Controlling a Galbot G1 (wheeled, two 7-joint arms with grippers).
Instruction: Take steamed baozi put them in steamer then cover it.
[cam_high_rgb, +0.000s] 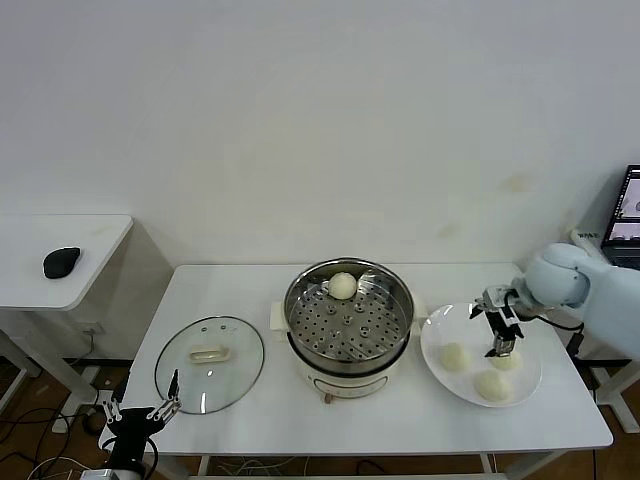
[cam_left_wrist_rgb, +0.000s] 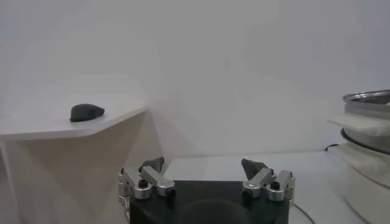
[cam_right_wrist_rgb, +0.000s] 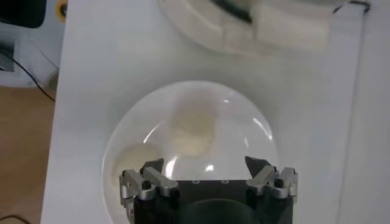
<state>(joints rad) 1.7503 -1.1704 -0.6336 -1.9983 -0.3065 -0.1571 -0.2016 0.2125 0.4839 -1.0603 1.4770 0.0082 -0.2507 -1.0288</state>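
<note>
Baozi (cam_high_rgb: 342, 285): smooth, pale, in steamer (cam_high_rgb: 347, 318) | right end effector (cam_high_rgb: 500, 345) spread over plate (cam_high_rgb: 440, 330) | left end effector (cam_high_rgb: 143, 411) spread

1. Steamer (cam_high_rgb: 348, 322) is uncovered; approach from above is unobstructed. One baozi (cam_high_rgb: 342, 285) sits at the far edge of its perforated tray, the remaining tray surface bare.
2. Cover (cam_high_rgb: 209, 363) lies flat on the table (cam_high_rgb: 260, 290) to the steamer's left, with a gap between them.
3. Plate (cam_high_rgb: 438, 330) sits just right of the steamer; right gripper (cam_high_rgb: 503, 344) hangs open-jawed over it.
4. Left gripper (cam_high_rgb: 140, 412) sits low off the table's near-left corner, jaws apart, near the cover's rim.
</note>
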